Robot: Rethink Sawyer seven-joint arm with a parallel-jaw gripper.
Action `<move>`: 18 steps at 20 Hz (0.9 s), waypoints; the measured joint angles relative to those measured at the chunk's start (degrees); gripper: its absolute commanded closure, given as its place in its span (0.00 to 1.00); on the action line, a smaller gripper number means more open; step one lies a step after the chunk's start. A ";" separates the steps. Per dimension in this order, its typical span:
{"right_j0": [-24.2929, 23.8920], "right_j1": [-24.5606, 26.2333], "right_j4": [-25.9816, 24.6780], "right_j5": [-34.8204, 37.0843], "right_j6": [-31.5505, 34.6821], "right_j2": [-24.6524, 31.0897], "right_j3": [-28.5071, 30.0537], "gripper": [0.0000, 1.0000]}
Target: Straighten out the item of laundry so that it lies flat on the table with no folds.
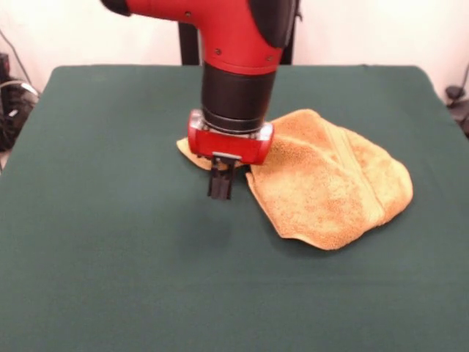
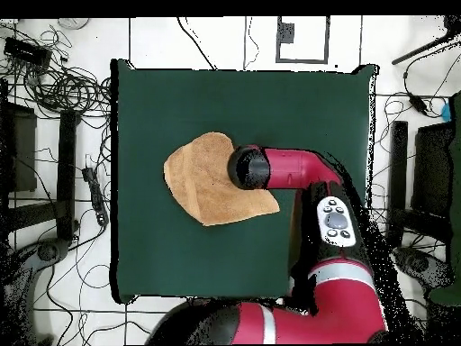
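Gripper (image 1: pixel 220 187) hangs clear of the green table (image 1: pixel 110 257), fingers drawn together with nothing between them, just beside the towel's near-left edge. Mustard towel (image 1: pixel 330 183) sits mid-table, bunched and doubled over itself, not flat. My read: positioned at that edge to catch a corner and pull the fold out.

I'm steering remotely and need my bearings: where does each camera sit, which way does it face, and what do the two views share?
Front view: across the table, facing the robot; shows the towel and the arm's wrist with the gripper.
Overhead view: above the table, looking straight down; shows the towel and the whole arm from the bottom edge.
Shared: table, folded towel, arm over the towel's edge.
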 measured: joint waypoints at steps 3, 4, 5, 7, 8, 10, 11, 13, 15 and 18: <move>-1.61 0.01 0.57 1.75 0.00 0.57 0.12 0.00; -2.08 0.04 0.69 2.29 0.00 0.65 0.16 0.00; -2.25 0.04 0.74 2.52 0.00 0.66 0.17 0.00; -2.66 0.06 1.08 3.37 0.00 0.66 0.24 0.00; -2.71 0.06 1.20 3.61 0.00 0.66 0.25 0.00; -2.70 0.08 1.46 4.39 0.00 0.68 0.25 0.00; -2.69 0.10 1.65 4.87 0.00 0.81 0.27 0.00; -2.70 0.11 1.92 5.43 0.00 1.04 0.30 0.00; -2.70 0.14 2.31 6.09 0.00 1.34 0.32 0.00; -2.69 0.14 2.77 6.59 0.00 2.02 0.42 0.00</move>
